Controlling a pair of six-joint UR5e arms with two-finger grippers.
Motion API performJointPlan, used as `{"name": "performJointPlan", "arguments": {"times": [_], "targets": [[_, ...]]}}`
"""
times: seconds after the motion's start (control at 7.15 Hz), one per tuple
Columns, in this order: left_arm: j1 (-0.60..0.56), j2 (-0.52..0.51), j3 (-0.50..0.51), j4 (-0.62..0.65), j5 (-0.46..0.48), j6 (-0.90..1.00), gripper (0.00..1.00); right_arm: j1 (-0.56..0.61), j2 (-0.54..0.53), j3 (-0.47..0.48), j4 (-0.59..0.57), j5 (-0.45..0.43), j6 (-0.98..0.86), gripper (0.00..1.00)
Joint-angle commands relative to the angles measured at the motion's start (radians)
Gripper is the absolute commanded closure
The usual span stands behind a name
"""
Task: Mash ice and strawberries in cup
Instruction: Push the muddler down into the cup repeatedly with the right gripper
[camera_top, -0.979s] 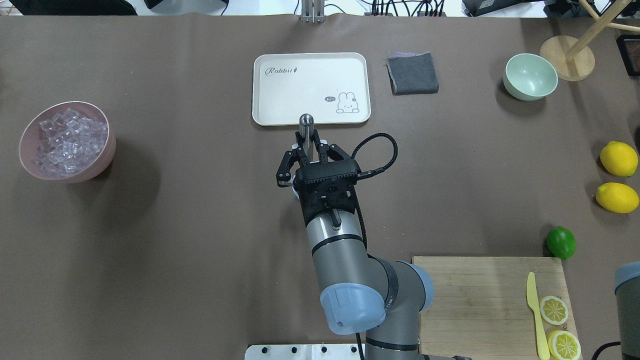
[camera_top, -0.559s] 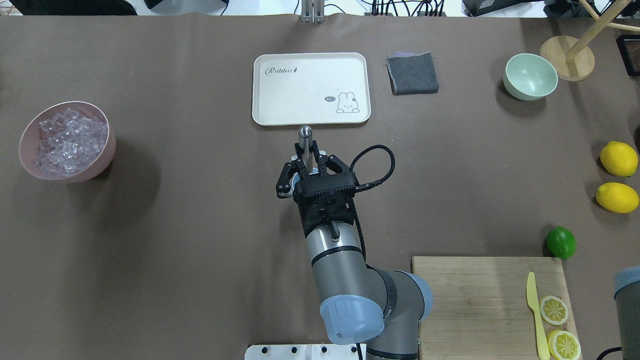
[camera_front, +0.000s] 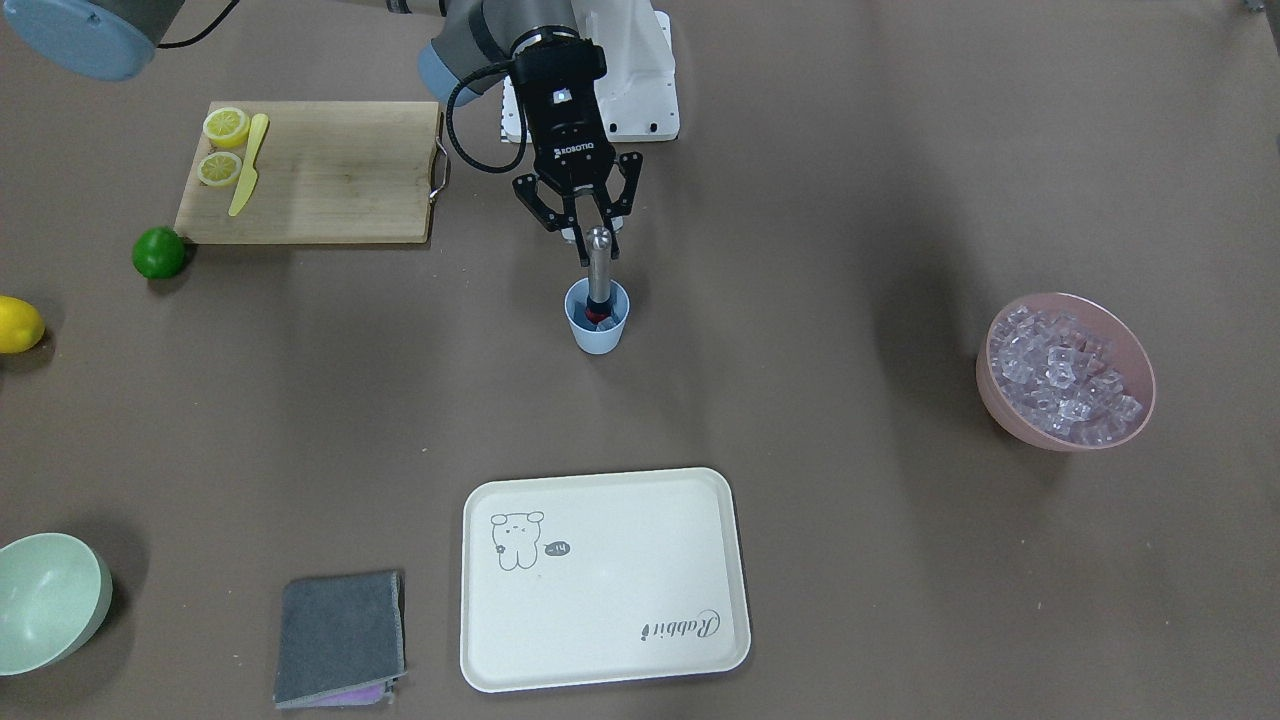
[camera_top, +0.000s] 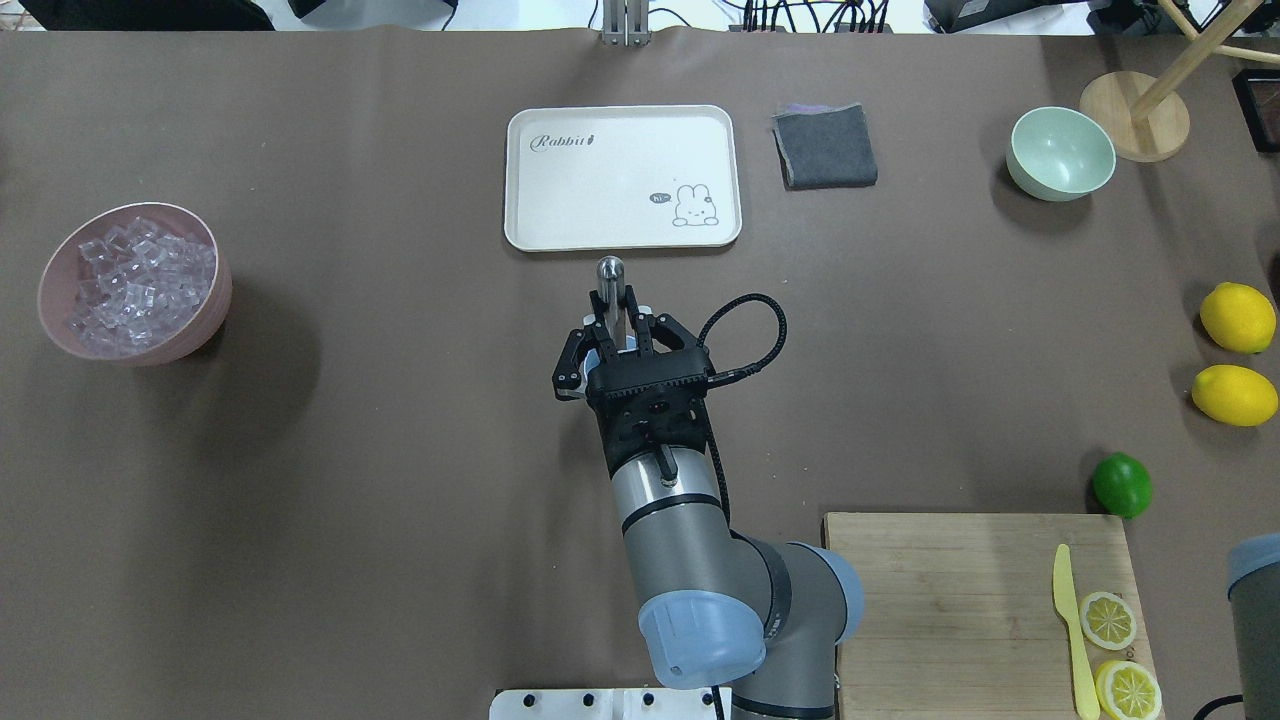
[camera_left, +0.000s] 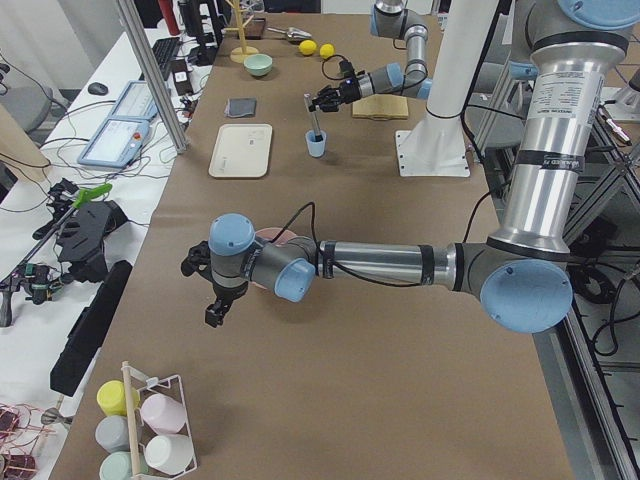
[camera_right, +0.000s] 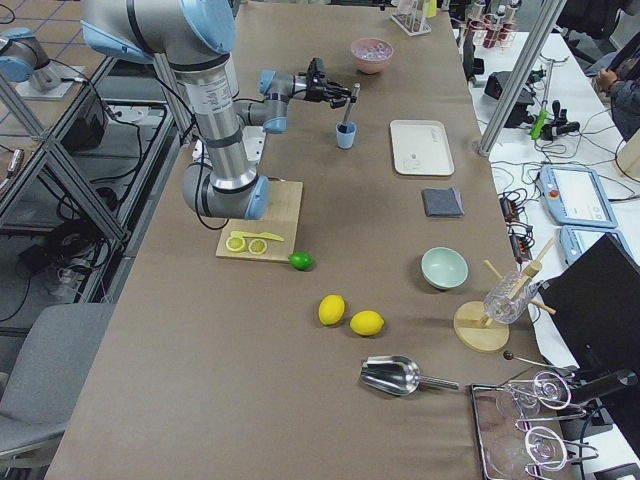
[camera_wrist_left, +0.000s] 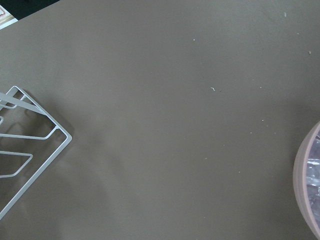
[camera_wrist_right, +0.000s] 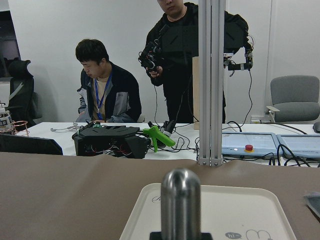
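Near the table's middle, between the wooden cutting board (camera_front: 330, 170) and the cream tray (camera_front: 620, 560), the light blue cup (camera_front: 598, 338) stands upright; a steel muddler (camera_front: 598, 262) rises out of it, its lower end down inside the cup; the right gripper (camera_front: 589, 229) is clenched on the muddler's upper shaft, a finger on either side; a patch of red, the strawberry (camera_front: 596, 314), shows at the muddler's foot inside the cup, with something pale beside it too small to name; ice cubes (camera_front: 1065, 375) fill the pink bowl (camera_front: 1000, 405), well apart toward the robot's left; the left gripper (camera_left: 208, 292) hangs near that bowl, its fingers wide open; its wrist camera shows the bowl's rim and a white wire rack (camera_wrist_left: 25, 140).
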Motion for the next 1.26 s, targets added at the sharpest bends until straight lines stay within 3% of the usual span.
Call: {"name": "performJointPlan", "arguments": {"times": [0.0, 0.7, 1.12], "targets": [[0.000, 0.001, -0.001, 0.000, -0.002, 0.000, 0.03, 0.005, 0.001, -0.005, 0.000, 0.003, -0.002, 1.00], [0.000, 0.001, -0.005, 0.000, -0.003, -0.002, 0.03, 0.030, -0.015, 0.123, 0.000, 0.016, -0.101, 1.00], [0.000, 0.001, 0.002, 0.000, -0.003, -0.002, 0.03, 0.048, -0.015, 0.102, -0.003, 0.026, -0.098, 1.00]]}}
